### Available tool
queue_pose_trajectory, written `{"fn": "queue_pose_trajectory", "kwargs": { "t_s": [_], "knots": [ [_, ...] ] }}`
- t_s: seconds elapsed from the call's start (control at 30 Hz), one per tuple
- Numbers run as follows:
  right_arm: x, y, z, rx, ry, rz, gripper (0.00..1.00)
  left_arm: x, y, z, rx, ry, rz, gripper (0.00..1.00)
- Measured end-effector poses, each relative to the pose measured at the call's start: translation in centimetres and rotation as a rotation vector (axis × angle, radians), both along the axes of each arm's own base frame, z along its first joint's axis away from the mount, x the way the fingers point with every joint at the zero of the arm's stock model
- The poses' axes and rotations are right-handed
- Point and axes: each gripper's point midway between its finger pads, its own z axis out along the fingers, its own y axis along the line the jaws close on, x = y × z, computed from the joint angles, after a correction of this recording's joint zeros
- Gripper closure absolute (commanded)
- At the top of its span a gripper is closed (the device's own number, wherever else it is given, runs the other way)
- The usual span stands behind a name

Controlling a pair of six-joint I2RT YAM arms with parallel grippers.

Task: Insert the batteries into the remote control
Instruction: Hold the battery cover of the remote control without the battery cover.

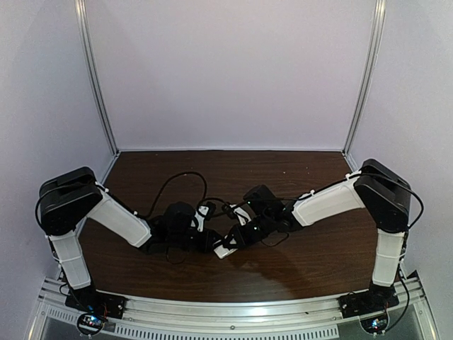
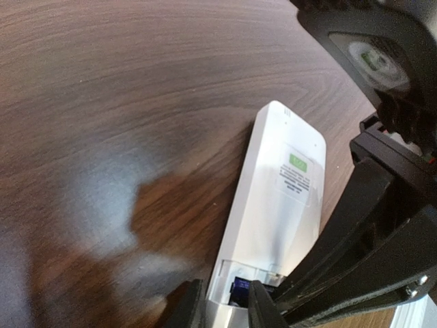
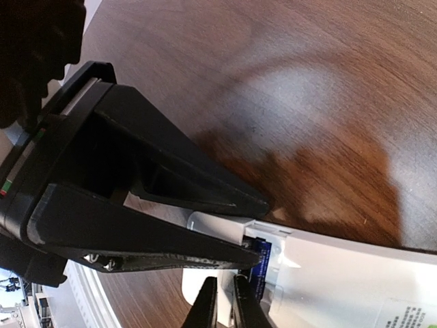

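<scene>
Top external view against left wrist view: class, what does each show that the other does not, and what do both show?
Only top external: both arms whole, left arm and right arm, on the near rail. Only left wrist: the remote control's printed label and a blue battery in its open end. Both: the remote on the brown table.

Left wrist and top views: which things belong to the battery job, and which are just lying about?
Job in hand: remote control, back up; battery in its open compartment; left gripper; right gripper.
Not the job: wooden table; metal rail at the near edge.
</scene>
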Motion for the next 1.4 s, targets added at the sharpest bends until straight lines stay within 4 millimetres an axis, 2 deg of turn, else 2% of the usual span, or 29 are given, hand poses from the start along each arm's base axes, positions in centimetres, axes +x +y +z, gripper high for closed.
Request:
{"fn": "queue_pose_trajectory", "kwargs": {
  "t_s": [0.23, 0.4, 0.53, 0.67, 0.77, 1.0, 1.23, 1.4],
  "knots": [
    [0.1, 0.1, -0.1, 0.003, -0.001, 0.001, 0.91, -0.7, 1.3, 0.3, 0.013, -0.002, 0.011, 0.68],
    [0.1, 0.1, -0.1, 0.002, -0.001, 0.000, 0.91, -0.4, 2.0, 2.4, -0.003, -0.050, 0.034, 0.64],
    [0.1, 0.1, -0.1, 0.002, -0.001, 0.000, 0.91, -0.7, 3.1, 3.7, -0.026, -0.081, 0.056, 0.69],
    [0.1, 0.1, -0.1, 0.002, -0.002, 0.001, 0.91, -2.0, 5.0, 3.8, -0.029, -0.075, 0.069, 0.72],
    [0.1, 0.1, -0.1, 0.002, -0.001, 0.000, 0.91, -2.9, 5.7, 3.6, -0.031, -0.066, 0.064, 0.72],
    [0.1, 0.1, -0.1, 0.003, -0.001, 0.001, 0.91, -5.5, 4.5, 2.5, -0.028, -0.021, 0.009, 0.73],
    [0.1, 0.1, -0.1, 0.003, -0.001, 0.001, 0.91, -5.8, 4.2, 0.0, -0.007, 0.039, 0.025, 0.73],
    [0.1, 0.1, -0.1, 0.003, -0.001, 0.001, 0.91, -5.5, 2.7, 0.0, -0.030, 0.045, 0.021, 0.75]
  ]
}}
